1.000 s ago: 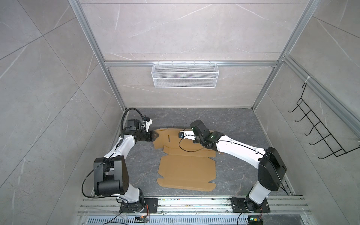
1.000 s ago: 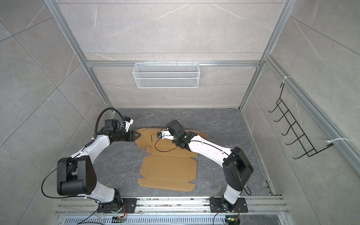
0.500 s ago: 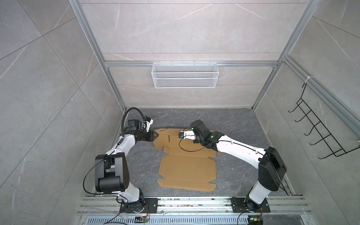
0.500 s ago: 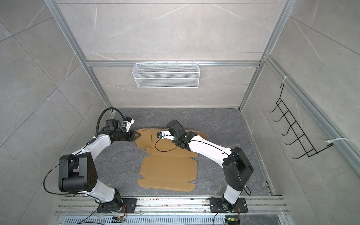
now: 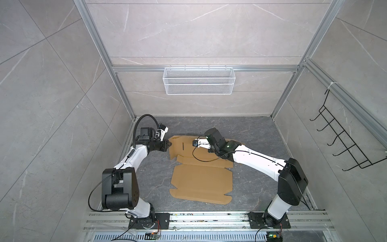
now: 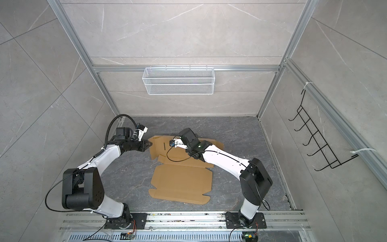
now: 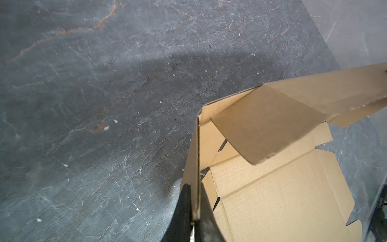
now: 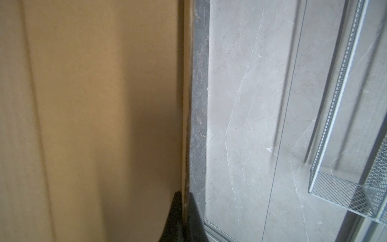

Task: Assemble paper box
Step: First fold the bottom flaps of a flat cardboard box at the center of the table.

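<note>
While both arms reach over it, the dark grey, stone-veined tabletop (image 5: 251, 130) carries the brown corrugated cardboard paper box (image 5: 202, 182), a die-cut sheet with flaps and tabs lying about midway between the two arm bases. Its large near panel rests flat on the tabletop, while the far portion is partly raised: the left side flap stands up on edge, and the left wrist view shows a smaller flap of the paper box (image 7: 268, 125) folded inward over the floor panel.

Next in size, the white-and-black left arm (image 5: 136, 155) stretches to the far-left corner of the sheet, and the white-and-black right arm (image 5: 257, 161) leans across its far-right part. A white wire mesh basket (image 5: 199, 83) hangs on the back wall, well apart from the cardboard.

Smallest are the black tapered left fingers (image 7: 185, 209), pinched tight on the upright edge of the side flap, with only the board's thickness between them. Likewise the black right fingers (image 8: 176, 211) are clamped shut on a cardboard edge, beyond which a strip of tabletop and the back wall show. In the top views the right fingers are hidden beneath the wrist.
</note>
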